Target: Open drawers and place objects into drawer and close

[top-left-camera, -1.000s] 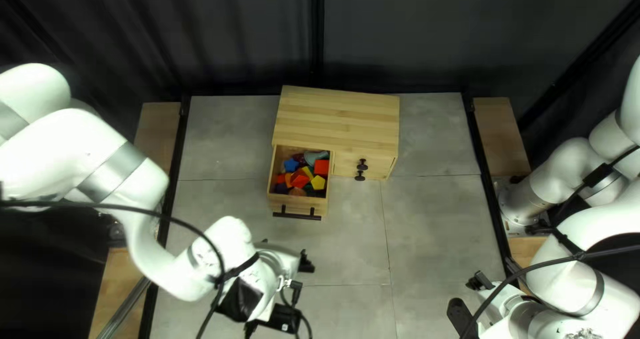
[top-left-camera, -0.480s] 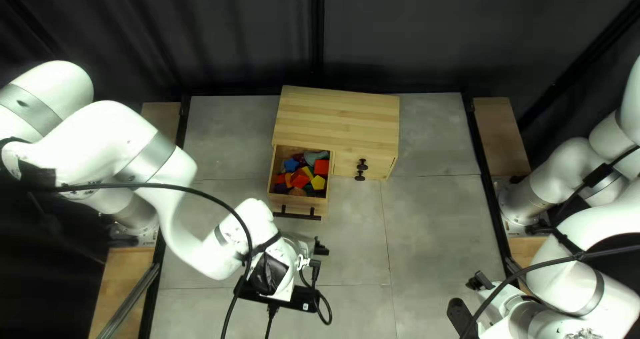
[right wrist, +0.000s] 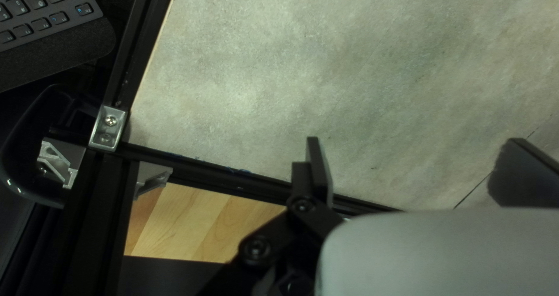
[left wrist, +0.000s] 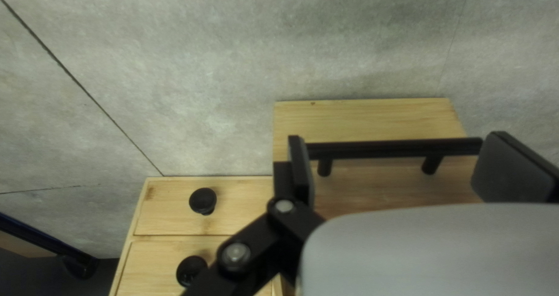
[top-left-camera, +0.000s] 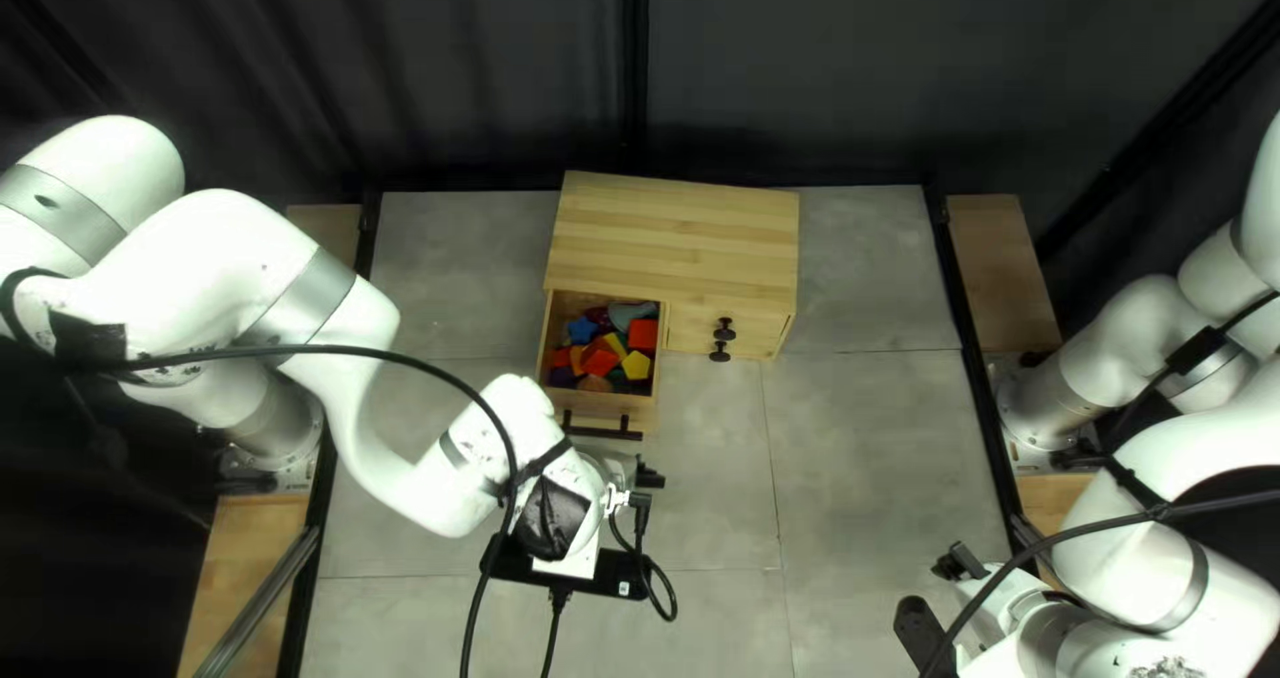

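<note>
Left gripper point(top-left-camera: 623, 470) hangs released, fingers spread at either end of the black bar handle point(top-left-camera: 603, 432); whether they touch it I can't tell; just beyond, the left drawer point(top-left-camera: 607, 410) stands pulled out nearward, coloured blocks point(top-left-camera: 603, 360) inside; its wooden cabinet point(top-left-camera: 674, 238) sits far centre, black knobs point(top-left-camera: 723, 329) on the right; my right gripper point(top-left-camera: 939, 596) is unclenched, near right.

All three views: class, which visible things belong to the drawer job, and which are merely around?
For the job:
- wooden cabinet
- open drawer
- coloured pieces inside it
- bar handle
- round knobs

Merely around:
- keyboard
- dark curtain
</note>
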Available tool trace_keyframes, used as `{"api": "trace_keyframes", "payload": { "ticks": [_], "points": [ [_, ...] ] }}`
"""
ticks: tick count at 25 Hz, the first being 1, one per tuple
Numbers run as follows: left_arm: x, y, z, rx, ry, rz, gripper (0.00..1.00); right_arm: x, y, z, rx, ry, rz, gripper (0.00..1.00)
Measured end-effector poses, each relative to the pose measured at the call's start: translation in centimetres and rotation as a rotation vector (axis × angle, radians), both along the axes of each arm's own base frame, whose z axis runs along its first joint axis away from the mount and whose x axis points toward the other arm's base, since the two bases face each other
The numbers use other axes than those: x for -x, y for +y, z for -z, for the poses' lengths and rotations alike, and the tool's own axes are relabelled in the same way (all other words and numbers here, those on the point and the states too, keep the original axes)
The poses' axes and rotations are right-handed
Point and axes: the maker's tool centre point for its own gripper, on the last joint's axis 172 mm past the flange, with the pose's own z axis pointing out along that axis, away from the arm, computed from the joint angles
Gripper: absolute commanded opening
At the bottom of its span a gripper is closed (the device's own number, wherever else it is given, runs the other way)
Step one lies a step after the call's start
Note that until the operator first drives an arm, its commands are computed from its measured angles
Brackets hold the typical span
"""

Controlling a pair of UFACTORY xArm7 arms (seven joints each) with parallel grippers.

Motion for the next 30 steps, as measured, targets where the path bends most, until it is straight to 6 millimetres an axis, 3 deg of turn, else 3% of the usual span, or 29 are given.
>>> {"api": "trace_keyframes", "payload": {
  "ticks": [30],
  "points": [
    [0.9, 3.7, 0.0, -0.007, 0.007, -0.027, 1.0, 0.0, 0.0, 0.0, 0.0, 0.0, 0.0, 1.0]
  ]
}}
